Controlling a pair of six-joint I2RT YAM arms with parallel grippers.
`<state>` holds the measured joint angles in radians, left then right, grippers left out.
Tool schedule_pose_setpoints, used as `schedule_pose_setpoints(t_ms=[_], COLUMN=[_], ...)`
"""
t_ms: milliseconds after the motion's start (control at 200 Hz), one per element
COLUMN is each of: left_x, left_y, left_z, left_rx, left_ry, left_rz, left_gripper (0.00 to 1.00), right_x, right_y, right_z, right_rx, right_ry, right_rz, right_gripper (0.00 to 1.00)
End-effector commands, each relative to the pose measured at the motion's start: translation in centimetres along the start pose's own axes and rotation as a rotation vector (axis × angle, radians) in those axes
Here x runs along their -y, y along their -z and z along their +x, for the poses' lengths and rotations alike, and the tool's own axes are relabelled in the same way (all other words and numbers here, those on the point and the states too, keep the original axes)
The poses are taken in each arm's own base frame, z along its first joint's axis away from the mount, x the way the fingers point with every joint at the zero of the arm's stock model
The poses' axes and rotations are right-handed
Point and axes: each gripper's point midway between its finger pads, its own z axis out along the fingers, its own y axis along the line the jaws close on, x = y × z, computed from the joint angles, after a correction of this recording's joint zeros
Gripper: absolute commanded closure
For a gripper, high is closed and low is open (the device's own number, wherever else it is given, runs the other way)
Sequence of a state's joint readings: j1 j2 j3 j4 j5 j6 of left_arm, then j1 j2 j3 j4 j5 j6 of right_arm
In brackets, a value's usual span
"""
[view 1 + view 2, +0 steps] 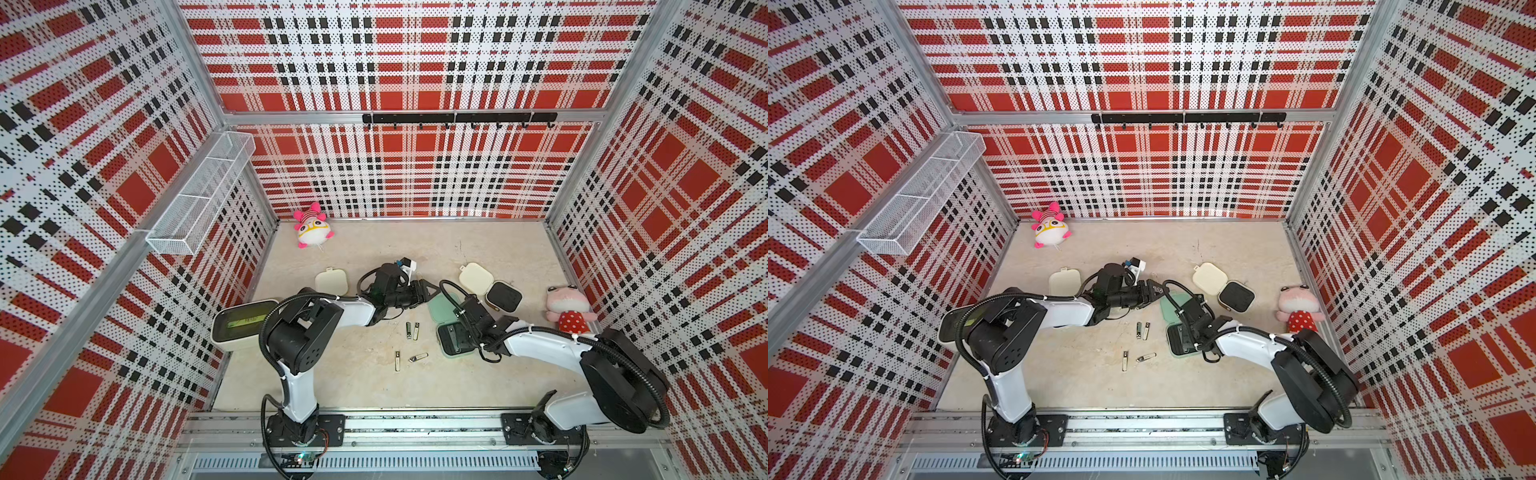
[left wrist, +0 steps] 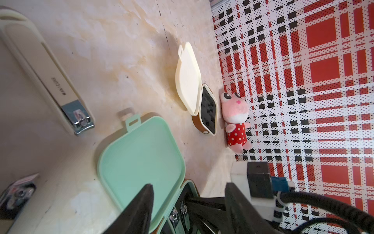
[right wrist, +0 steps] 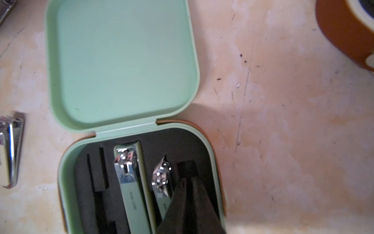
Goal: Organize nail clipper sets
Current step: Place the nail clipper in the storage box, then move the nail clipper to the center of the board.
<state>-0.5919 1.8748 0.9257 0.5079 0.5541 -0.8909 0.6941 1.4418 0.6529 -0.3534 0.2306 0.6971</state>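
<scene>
While poised over mint green case (image 3: pixel 121 60) | right gripper (image 3: pixel 188 180): closed, beside two seated clippers (image 3: pixel 129 178) | left gripper (image 1: pixel 432 289): part open, near same case

Left arm (image 1: pixel 301 386) and right arm (image 1: pixel 540 343) have glossy white shells, matte black joint housings, ribbed black cable hoses and dark tapered fingers (image 3: pixel 202 206).

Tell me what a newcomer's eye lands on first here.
The loud red, black and white plaid walls on every side. Then, mid-floor, the open mint green case with two clippers in its black tray, and the pink plush toys: one at the back left, one by the right wall.
</scene>
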Motion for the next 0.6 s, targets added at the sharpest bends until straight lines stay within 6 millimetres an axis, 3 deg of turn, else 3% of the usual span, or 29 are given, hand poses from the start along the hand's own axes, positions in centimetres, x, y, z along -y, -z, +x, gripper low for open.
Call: schedule_pose_setpoints(t_ms=[0, 391, 596], left_x=[1.1, 0.4, -2.6], left_y=[0.8, 2.3, 6.9], left_z=[-0.8, -1.7, -5.4], left_rx=[0.019, 0.058, 0.175], left_ry=[-0.024, -0.022, -0.005], left_rz=[0.028, 0.003, -0.106], left_gripper=[0.39, 0.4, 0.41], right_x=[0.6, 0.1, -5.0], right_y=[1.0, 2.4, 3.6], right_z=[-1.1, -3.2, -6.0], right_rx=[0.023, 0.051, 0.098], right_ry=[-0.017, -0.014, 0.023], right_rz=[0.039, 0.058, -0.05], right_gripper=[0.85, 0.78, 0.68])
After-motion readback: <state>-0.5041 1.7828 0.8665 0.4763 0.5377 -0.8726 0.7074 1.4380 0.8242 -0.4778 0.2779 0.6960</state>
